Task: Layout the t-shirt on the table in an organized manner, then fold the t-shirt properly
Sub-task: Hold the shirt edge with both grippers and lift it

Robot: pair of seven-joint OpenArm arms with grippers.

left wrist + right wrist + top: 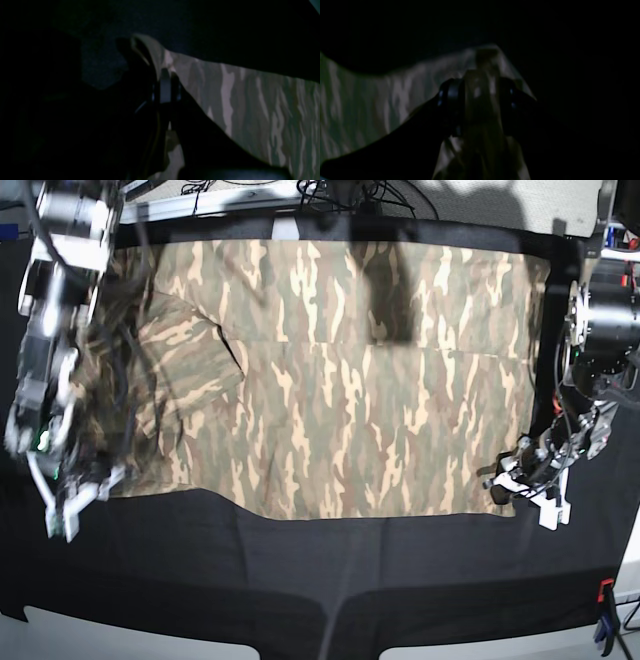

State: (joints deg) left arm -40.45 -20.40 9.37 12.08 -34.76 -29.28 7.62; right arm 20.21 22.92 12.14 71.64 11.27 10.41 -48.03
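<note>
Base view: t-shirt [340, 380] spread across the table [320, 570], one fold seemingly made; left gripper [166, 75] pinching a near corner, right gripper [477, 105] part open above the other; folding continues.

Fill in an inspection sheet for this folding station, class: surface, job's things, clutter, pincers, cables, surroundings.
Surface: table draped in matte black cloth.
Job's things: camouflage tan-and-olive cloth t-shirt, spread wide, upper part folded over.
Clutter: nothing seen.
Pincers: left pincer shut on a t-shirt corner; right pincer part open above bunched t-shirt cloth.
Cables: dark cables behind the far edge.
Surroundings: red-and-blue clamp at the table's corner.
</note>
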